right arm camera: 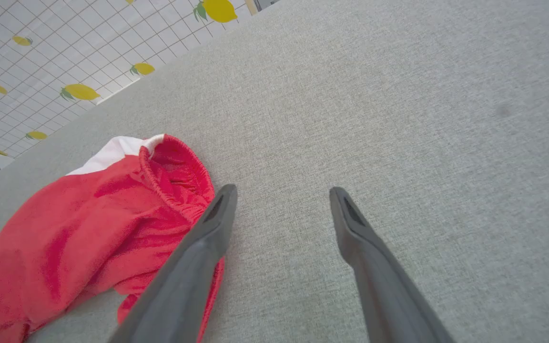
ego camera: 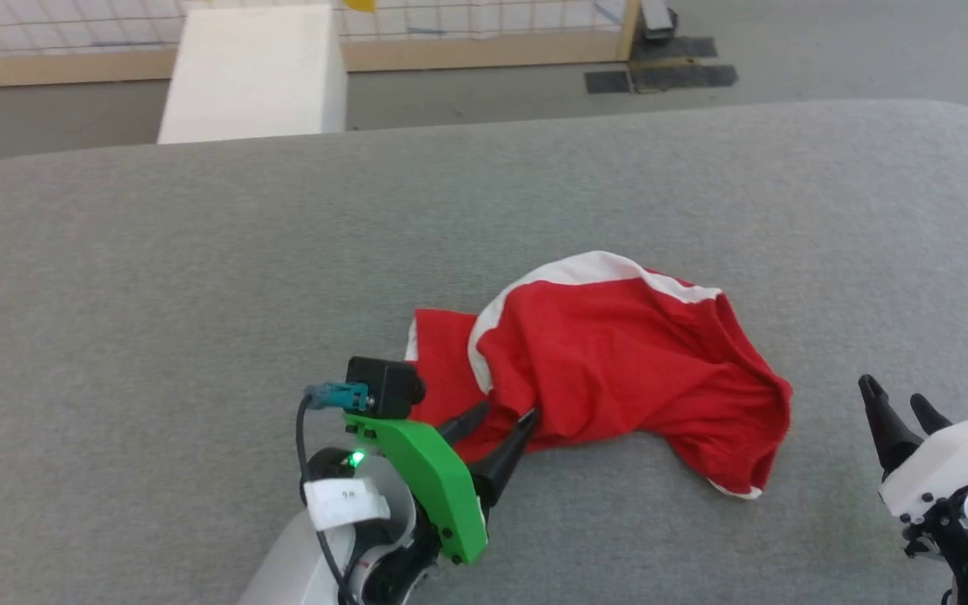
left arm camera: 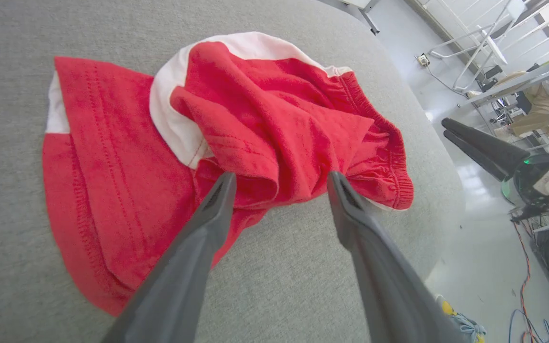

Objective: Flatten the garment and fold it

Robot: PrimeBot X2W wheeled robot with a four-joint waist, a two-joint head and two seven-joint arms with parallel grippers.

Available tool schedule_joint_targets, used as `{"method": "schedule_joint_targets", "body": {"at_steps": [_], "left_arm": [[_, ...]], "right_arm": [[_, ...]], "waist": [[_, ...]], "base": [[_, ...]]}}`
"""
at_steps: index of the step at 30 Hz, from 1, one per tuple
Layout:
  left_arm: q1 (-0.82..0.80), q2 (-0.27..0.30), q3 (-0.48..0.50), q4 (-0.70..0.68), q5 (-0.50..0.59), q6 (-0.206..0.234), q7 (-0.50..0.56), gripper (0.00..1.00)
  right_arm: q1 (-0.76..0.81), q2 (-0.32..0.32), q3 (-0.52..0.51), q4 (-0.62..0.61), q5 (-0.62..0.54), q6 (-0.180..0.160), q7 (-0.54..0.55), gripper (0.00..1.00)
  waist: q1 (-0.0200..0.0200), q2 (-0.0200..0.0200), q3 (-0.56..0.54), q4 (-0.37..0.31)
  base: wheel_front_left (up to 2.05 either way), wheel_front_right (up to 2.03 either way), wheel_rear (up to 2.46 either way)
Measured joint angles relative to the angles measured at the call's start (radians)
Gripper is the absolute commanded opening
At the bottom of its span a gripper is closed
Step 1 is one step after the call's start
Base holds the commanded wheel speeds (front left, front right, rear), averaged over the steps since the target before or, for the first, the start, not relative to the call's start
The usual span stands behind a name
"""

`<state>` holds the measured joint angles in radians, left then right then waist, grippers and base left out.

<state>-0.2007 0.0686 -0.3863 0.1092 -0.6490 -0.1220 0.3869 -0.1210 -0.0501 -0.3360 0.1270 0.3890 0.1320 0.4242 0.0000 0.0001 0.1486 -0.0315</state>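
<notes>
The garment point(ego camera: 618, 353), bright red shorts with white trim, lies crumpled on the grey padded table point(ego camera: 198, 277). Its gathered waistband point(left arm camera: 384, 143) bunches at the right end. My left gripper point(ego camera: 501, 416) is open at the garment's near-left edge, its two dark fingers straddling a raised fold point(left arm camera: 255, 181) without pinching it. My right gripper point(ego camera: 900, 403) stands open to the right of the garment, above bare table; in the right wrist view the garment point(right arm camera: 88, 219) lies just left of my left finger point(right arm camera: 208, 238), nothing between the jaws.
A white block point(ego camera: 253, 71) stands beyond the table's far edge, in front of a wooden-framed white panel printed with a grid and lemons. The table's rounded right edge point(left arm camera: 446, 200) drops to a floor with cables and metal racks point(left arm camera: 493, 47).
</notes>
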Motion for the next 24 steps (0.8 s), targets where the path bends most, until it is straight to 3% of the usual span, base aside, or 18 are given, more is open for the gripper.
{"method": "schedule_joint_targets", "body": {"at_steps": [10,11,12,18,24], "left_arm": [[-0.087,0.024,-0.025,0.123,0.090,0.039,-0.001,1.00],[-0.091,0.024,-0.025,0.133,0.090,0.040,-0.002,0.30],[-0.094,0.025,-0.025,0.139,0.091,0.040,-0.009,0.00],[-0.119,0.034,0.009,0.134,0.090,0.040,-0.060,0.00],[-0.246,0.102,0.108,0.105,0.124,0.074,-0.161,0.00]], "right_arm": [[0.002,0.000,0.018,-0.005,0.019,0.000,-0.012,1.00],[0.002,0.000,0.020,-0.005,0.019,0.000,-0.013,1.00],[0.002,0.000,0.023,-0.005,0.019,0.000,-0.014,1.00],[0.001,0.000,0.043,-0.002,0.019,0.000,-0.022,1.00],[-0.002,0.000,0.062,0.003,0.025,0.000,-0.026,1.00]], "waist": [[0.0000,0.0000,0.042,-0.054],[0.0000,0.0000,0.045,-0.056],[0.0000,0.0000,0.048,-0.057],[0.0000,0.0000,0.049,-0.048],[0.0000,0.0000,0.050,-0.038]], "base": [[0.00,0.00,0.00],[0.00,0.00,0.00],[0.00,0.00,0.00],[0.00,0.00,0.00],[0.00,0.00,0.00]]}}
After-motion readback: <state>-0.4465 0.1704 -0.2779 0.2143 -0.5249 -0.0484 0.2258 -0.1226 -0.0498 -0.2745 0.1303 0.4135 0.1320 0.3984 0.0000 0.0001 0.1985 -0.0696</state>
